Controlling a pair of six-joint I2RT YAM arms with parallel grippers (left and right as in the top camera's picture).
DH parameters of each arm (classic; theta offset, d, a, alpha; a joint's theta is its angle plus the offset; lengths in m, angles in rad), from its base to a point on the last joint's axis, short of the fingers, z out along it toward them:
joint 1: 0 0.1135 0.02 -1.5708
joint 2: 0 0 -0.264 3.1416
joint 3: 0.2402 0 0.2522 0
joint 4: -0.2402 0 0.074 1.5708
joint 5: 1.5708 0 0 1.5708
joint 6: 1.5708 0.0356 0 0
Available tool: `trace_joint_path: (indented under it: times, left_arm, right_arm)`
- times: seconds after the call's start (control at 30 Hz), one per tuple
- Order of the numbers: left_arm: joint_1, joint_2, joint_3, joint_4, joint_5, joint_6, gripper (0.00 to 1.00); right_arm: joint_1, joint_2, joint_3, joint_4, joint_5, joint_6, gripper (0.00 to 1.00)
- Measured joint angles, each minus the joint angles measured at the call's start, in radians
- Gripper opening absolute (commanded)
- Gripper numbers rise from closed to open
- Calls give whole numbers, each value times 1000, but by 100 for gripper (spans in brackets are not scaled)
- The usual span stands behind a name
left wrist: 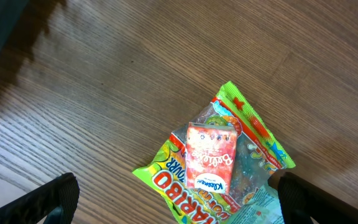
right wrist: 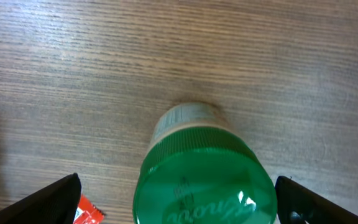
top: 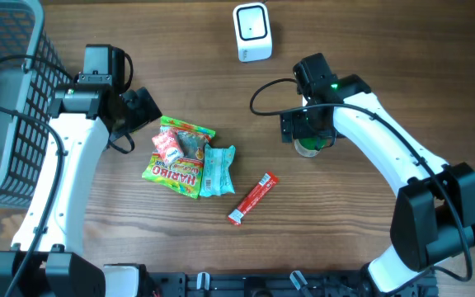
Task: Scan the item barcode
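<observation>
Wood-grain table carries everything, with a grey mesh basket at its left edge. The left gripper hangs above a pile of snacks, fingers spread wide and holding nothing. The right gripper hovers directly over a green-lidded jar, upright on the table right of centre. Its fingers are also fully apart, one showing to each side of the lid, gripping nothing. A white scanner sits at the far edge, well apart from the jar. The pile is a Haribo bag with a teal packet beside it and a small pink carton on top; a red stick packet lies near. The jar looks to be the chosen item, so the step in hand is the reach before the grasp. Next the right gripper must descend, close on the jar, then bring its barcode, not visible here, before the scanner.
</observation>
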Motion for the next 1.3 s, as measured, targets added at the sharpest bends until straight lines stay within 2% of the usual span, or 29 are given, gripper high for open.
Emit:
trace_joint_path:
  times: [0.73, 1.3]
  left_arm:
    - [0, 0, 0, 0, 0, 0, 100]
    - [0, 0, 0, 0, 0, 0, 100]
  right_arm:
    - [-11, 6, -141, 155, 4, -23, 96]
    - [-51, 8, -149, 176, -35, -60, 93]
